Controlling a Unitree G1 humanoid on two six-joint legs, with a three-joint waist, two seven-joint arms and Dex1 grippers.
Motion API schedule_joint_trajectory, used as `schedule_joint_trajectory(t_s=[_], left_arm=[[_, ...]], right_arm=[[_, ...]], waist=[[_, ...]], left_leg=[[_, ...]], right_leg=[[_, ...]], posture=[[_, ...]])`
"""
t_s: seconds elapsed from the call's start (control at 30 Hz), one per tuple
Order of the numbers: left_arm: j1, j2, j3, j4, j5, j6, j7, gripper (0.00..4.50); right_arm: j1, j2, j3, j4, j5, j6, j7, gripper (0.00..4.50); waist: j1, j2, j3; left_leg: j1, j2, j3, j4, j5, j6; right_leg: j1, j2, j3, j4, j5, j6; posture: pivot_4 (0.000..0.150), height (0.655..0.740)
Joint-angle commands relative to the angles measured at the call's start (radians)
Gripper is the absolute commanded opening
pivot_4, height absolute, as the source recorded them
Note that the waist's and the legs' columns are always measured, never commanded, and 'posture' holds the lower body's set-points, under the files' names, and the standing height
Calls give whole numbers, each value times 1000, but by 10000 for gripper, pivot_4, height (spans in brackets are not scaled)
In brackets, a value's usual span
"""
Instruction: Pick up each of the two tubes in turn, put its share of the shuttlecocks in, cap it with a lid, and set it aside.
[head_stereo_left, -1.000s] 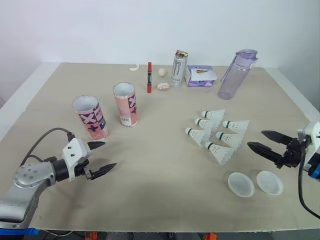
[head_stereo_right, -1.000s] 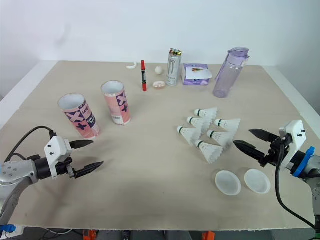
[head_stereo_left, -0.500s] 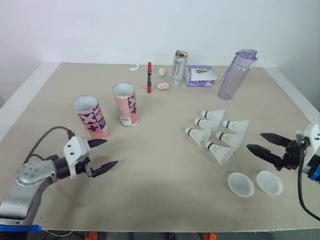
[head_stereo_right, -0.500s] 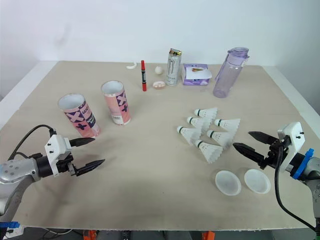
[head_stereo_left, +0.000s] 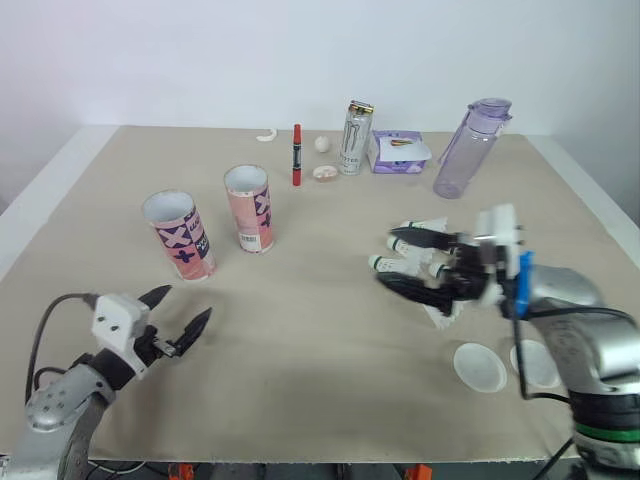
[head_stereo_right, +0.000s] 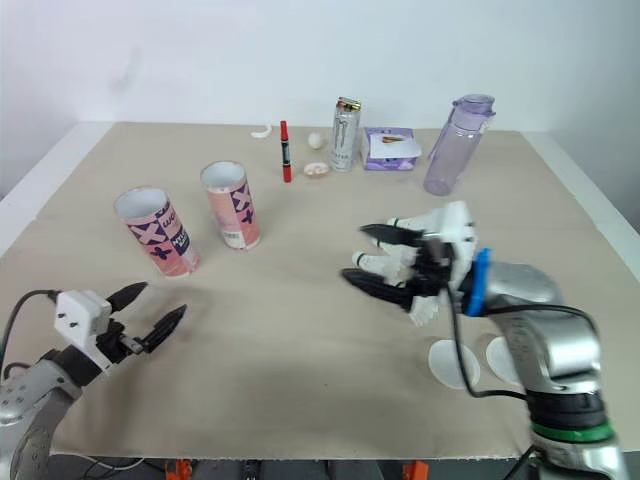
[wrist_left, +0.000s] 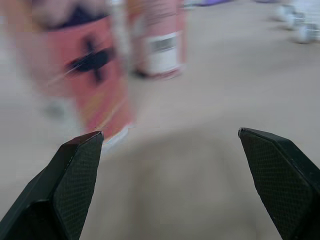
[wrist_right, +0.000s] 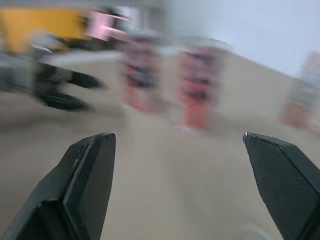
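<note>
Two tubes (head_stereo_left: 180, 233) (head_stereo_left: 249, 208), two lids (head_stereo_left: 480, 367) (head_stereo_left: 543, 368); left fingers (head_stereo_left: 196, 326) and right fingers (head_stereo_left: 418, 236) spread wide, empty.

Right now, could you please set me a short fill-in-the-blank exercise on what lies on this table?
1. Both pink tubes stand upright with their tops ___.
2. The number of white lids lying on the table is ___.
3. The right gripper, fingers open, is at the cluster of ___.
4. The purple bottle stands on the robot's ___ side.
Missing words: open; two; shuttlecocks; right.
</note>
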Motion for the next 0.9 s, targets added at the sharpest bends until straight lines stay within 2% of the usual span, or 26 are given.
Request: schedule_joint_trajectory(t_s=[0.03, 0.3, 0.9], left_arm=[[-44, 5, 54, 77, -10, -26, 27, 45000], [-243, 93, 20, 327, -23, -44, -121, 45000], [-600, 123, -93, 757, 95, -159, -219, 45000]], right_arm=[[-62, 73, 136, 31, -38, -20, 42, 43823], [-113, 127, 189, 171, -145, -157, 95, 43823], [-92, 146, 186, 157, -209, -205, 71, 43823]], waist=[[3, -1, 0], [1, -2, 0], [2, -2, 0]], left_leg=[[0, 0, 0, 0, 0, 0], [-1, 1, 1, 0, 0, 0], [-1, 1, 0, 0, 0, -1]], right_leg=[[0, 0, 0, 0, -1, 0], [0, -1, -3, 0, 0, -1], [-1, 1, -4, 3, 1, 2]], posture=[[1500, 7400], [1500, 7400], [1500, 7400]])
